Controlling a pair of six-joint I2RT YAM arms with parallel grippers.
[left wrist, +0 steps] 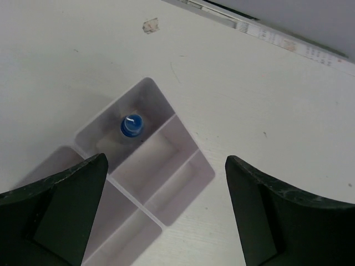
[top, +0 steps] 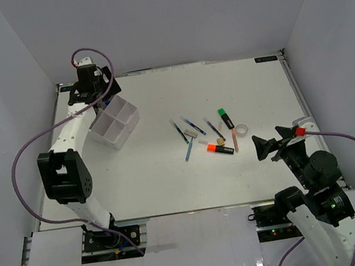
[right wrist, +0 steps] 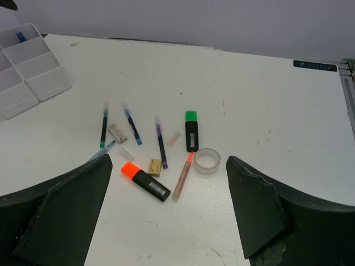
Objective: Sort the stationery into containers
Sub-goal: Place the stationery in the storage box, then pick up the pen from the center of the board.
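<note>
Writing shows in two places only: a small dark label [right wrist: 314, 65] near the 1 o'clock corner of the white tabletop [top: 171, 180], and a pale printed strip [left wrist: 277, 36] along its far edge. Both are too small to read. The left fingers [top: 90, 87] are spread wide and hold nothing. They hang over the white square plastic tray with several compartments [top: 128, 133], which sits at about 10 o'clock on the tabletop, turned corner-on. Inside it the small bottle with a blue cap [left wrist: 132, 125] stands upright in the far compartment, just left of centre in the left wrist view, apart from both fingers. The right fingers [top: 265, 147] are also spread wide and empty, at 4 o'clock, pointing toward the loose stationery near the centre. There lie a green-capped black highlighter [right wrist: 191, 130], an orange-capped black highlighter [right wrist: 147, 182], a clear tape ring [right wrist: 207, 160] just beside a pink pen [right wrist: 182, 176], several thin blue pens [right wrist: 132, 126] and two small beige erasers [right wrist: 117, 133]. Bare tabletop lies between this group and the tray, and also toward the near edge at 6 o'clock. Plain white walls [top: 167, 15] close the left, far and right sides.
</note>
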